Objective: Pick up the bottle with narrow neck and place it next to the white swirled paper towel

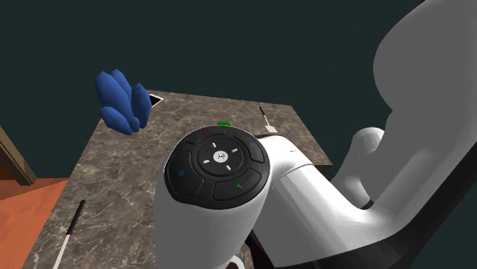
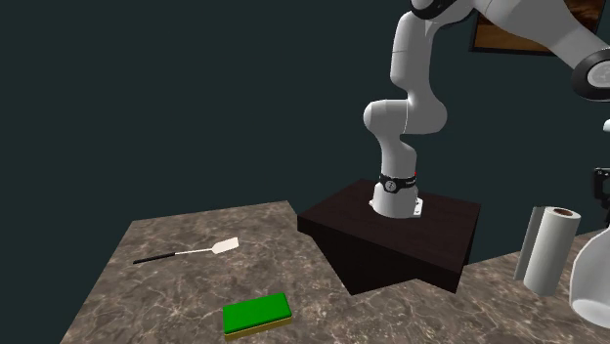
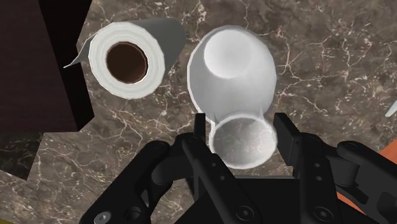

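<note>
An all-black two-finger gripper [image 3: 242, 124] is seen open around the narrow neck of a plain white, round-bellied bottle [image 3: 232, 70], with one finger to each side near the mouth. The bottle is placed just beside an upright white paper towel roll [image 3: 154, 63] with a dark core. Whether its base is touching the surface cannot be told. The bottle is judged rigid, smooth and probably slippery, perhaps breakable, with most of its weight low in the belly. The neck is judged the right place for a hold, so that swing is limited.

Beneath, a brown-grey marbled stone counter [image 3: 331, 57] is spread. Farther off, a dark box stand [image 2: 391, 235] is seen upon it. Towards the second exterior view's left, a green sponge with a yellow underside [image 2: 257, 315] and a thin black-handled spatula [image 2: 191, 254] are laid. A dark teal wall [image 2: 147, 98] is seen behind.
</note>
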Controlling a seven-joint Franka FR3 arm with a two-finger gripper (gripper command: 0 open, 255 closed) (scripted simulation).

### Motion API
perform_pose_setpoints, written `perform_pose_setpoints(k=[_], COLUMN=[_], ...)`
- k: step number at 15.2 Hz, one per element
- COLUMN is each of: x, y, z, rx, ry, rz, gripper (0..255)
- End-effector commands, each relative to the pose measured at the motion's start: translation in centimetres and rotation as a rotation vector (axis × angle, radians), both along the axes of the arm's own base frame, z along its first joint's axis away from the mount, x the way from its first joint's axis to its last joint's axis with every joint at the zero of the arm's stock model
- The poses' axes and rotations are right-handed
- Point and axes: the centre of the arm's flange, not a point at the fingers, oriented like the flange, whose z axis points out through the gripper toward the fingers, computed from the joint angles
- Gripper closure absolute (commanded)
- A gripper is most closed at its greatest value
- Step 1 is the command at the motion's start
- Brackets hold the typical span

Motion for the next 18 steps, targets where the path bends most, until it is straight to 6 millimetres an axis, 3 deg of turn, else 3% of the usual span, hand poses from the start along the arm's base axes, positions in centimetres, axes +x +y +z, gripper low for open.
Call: perform_pose_setpoints(k=[1,2,7,11,18], x=[0.0,0.0,0.0,0.0,0.0], y=[0.0,0.0,0.0,0.0,0.0], z=[0.0,0.0,0.0,5.0,5.0], rx=[0.000,0.000,0.000,0.000,0.000], ry=[0.000,0.000,0.000,0.000,0.000], rz=[0.000,0.000,0.000,0.000,0.000], gripper=[255,0,0,0,0])
